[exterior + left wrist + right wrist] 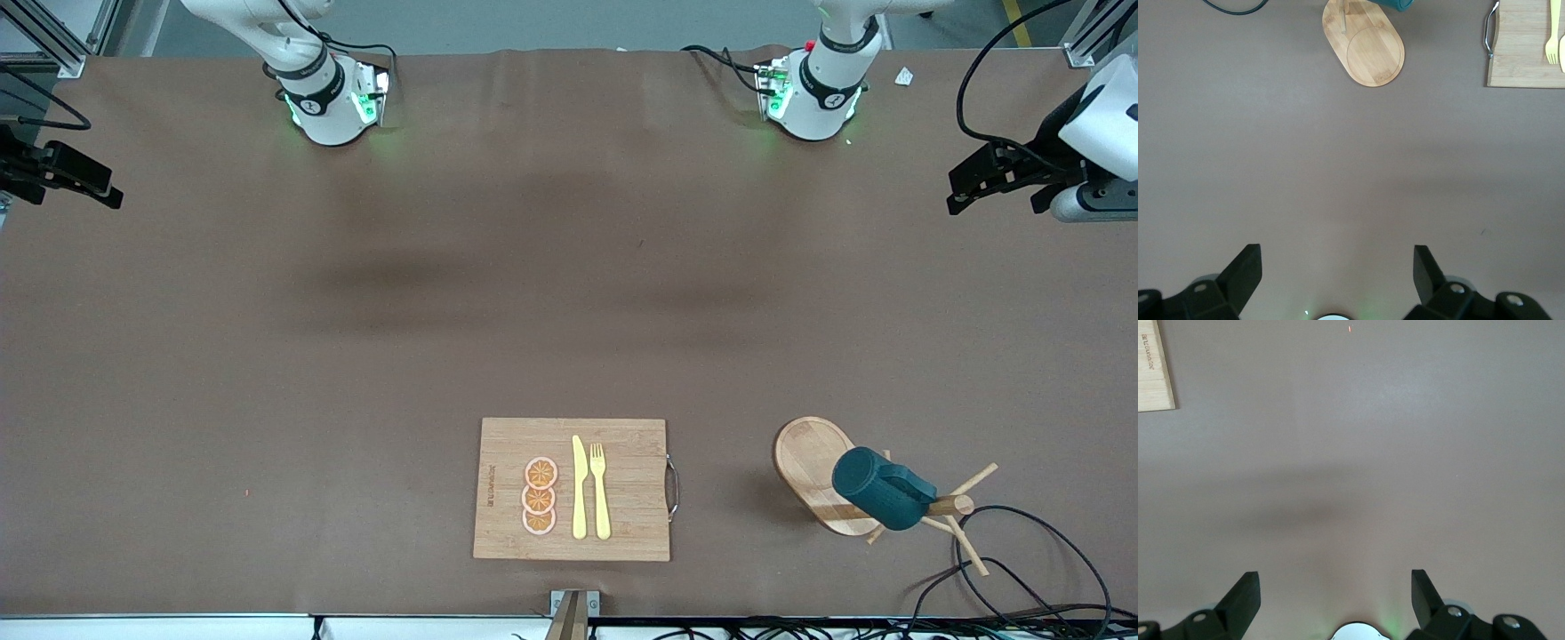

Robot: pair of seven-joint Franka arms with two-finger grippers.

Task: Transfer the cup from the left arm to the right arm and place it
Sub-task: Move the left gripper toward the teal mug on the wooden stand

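Hanging on its wooden rack (822, 480), the cup (880, 488) awaits; my left fingers (1338, 280) and right fingers (1336, 600) gape empty above bare worktop (444, 293).

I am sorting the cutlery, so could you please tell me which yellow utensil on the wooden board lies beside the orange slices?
The yellow plastic knife; the yellow fork lies past it, toward the board's metal handle.

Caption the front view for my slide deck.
Teal cup hangs on wooden rack beside cutting board.

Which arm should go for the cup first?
Left, probably. The cup hangs on the wooden mug stand at the left arm's end of the table. Left pincer is open, with the stand in its view; right pincer sees only the cutting board.
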